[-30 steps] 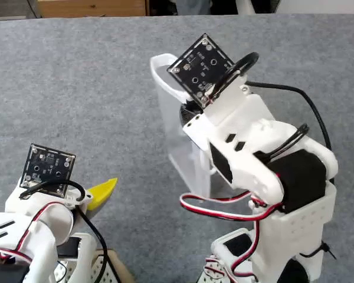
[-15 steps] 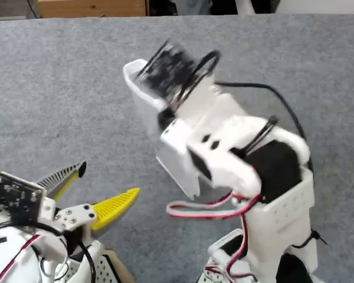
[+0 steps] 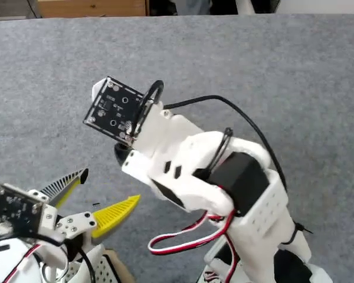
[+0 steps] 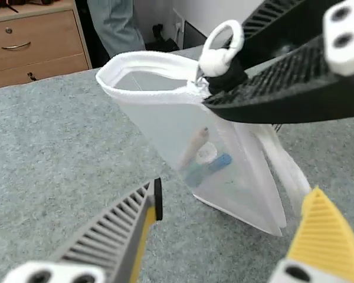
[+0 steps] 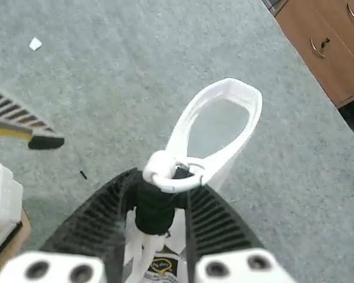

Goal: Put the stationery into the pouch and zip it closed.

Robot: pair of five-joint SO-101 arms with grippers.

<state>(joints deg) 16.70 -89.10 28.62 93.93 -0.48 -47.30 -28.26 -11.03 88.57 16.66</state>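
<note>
A translucent pouch (image 4: 224, 171) with a white rim hangs tilted above the grey mat, its mouth (image 5: 224, 118) open. Inside lie pens and other stationery (image 4: 203, 154). My right gripper (image 5: 163, 186) has black fingers and is shut on the zipper pull (image 4: 221, 65), a black tab with a white ring, at one end of the mouth. In the high view the right arm covers the pouch except a bit of rim (image 3: 98, 90). My left gripper (image 3: 109, 187), with yellow fingers (image 4: 318, 236), stands open just short of the pouch's side, touching nothing.
The grey mat (image 3: 283, 76) runs open to the back and right. A wooden drawer cabinet (image 4: 29, 41) stands beyond the table's far edge. A small white scrap (image 5: 35, 43) lies on the mat. The left arm's base (image 3: 100, 268) sits at the front edge.
The right arm has swung left, carrying the pouch by its zipper pull toward the left arm. The left gripper has turned toward the pouch and now shows both fingers spread.
</note>
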